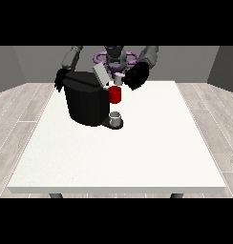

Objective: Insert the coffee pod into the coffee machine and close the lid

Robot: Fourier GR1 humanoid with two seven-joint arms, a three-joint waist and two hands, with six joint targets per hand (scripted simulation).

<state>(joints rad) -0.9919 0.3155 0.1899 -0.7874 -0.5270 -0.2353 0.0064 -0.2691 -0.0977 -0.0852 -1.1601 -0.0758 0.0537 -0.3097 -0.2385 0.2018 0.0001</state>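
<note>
The black coffee machine (86, 102) stands on the white table (137, 152) at the left of its far half. Its grey lid (100, 74) is tilted up and open. A red pod holder (115, 94) sticks out at the machine's right side, above a small grey cup (116, 119) on the drip base. The small light coffee pod (119, 78) hangs just above the red holder. It is at the fingertips of the hand at the view's right (136, 76), which is curled on it. The hand at the view's left (60, 79) hangs by the machine's far left corner with relaxed fingers.
The table's front edge (116, 189) runs across the near side, with a wooden floor (209, 124) around it. The robot's torso (114, 56) stands behind the far edge, directly behind the machine's lid.
</note>
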